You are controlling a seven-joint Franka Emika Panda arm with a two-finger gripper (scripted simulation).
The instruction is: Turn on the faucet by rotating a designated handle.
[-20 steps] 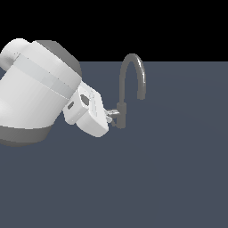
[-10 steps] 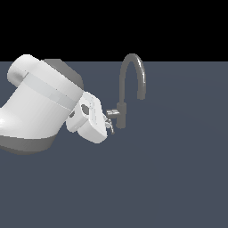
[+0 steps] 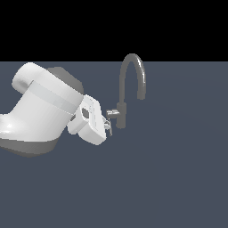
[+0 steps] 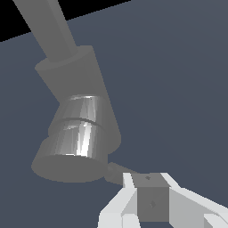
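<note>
The faucet (image 3: 123, 115) is a grey gooseneck tap with a tall arched spout, standing on the dark floor. Its short body fills the wrist view as a wide cylinder (image 4: 82, 116). A horizontal stub juts from the body toward the exterior view's left, and the thin handle (image 3: 110, 123) hangs down from its end. My gripper (image 3: 107, 127) comes in from the exterior view's left, level with the stub. In the wrist view the handle (image 4: 119, 171) runs behind the gripper's fingertips, and isn't pinched between them.
The big white and grey arm link (image 3: 42, 111) fills the exterior view's left, just behind the hand. A flat dark blue-grey floor (image 3: 169, 178) spreads around the faucet, with black background above it.
The arm and hand have sunk a little and tilted, and the gripper now sits lower beside the faucet body. The lever has swung downward with it.
</note>
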